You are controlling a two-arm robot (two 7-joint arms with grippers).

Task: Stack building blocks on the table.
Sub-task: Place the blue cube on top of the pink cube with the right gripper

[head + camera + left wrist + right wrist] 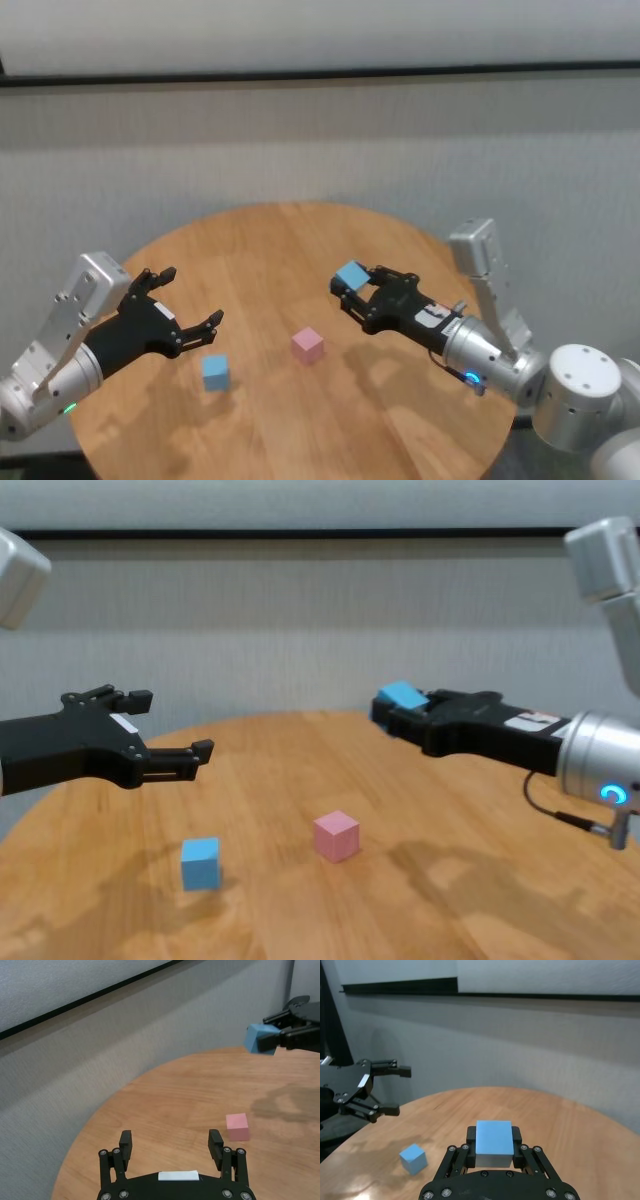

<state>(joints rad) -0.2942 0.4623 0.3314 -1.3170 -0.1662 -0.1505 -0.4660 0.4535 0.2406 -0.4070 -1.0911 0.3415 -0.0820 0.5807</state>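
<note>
Two blocks lie near the table's middle, pink block and blue block, as the right gripper carries another blue cube aloft (likely lowering next onto pink), left gripper spread empty.

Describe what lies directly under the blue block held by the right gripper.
Only bare table; the held blue block hangs in the right gripper, clear of the pink block and the other blue block. Nothing is hidden.
</note>
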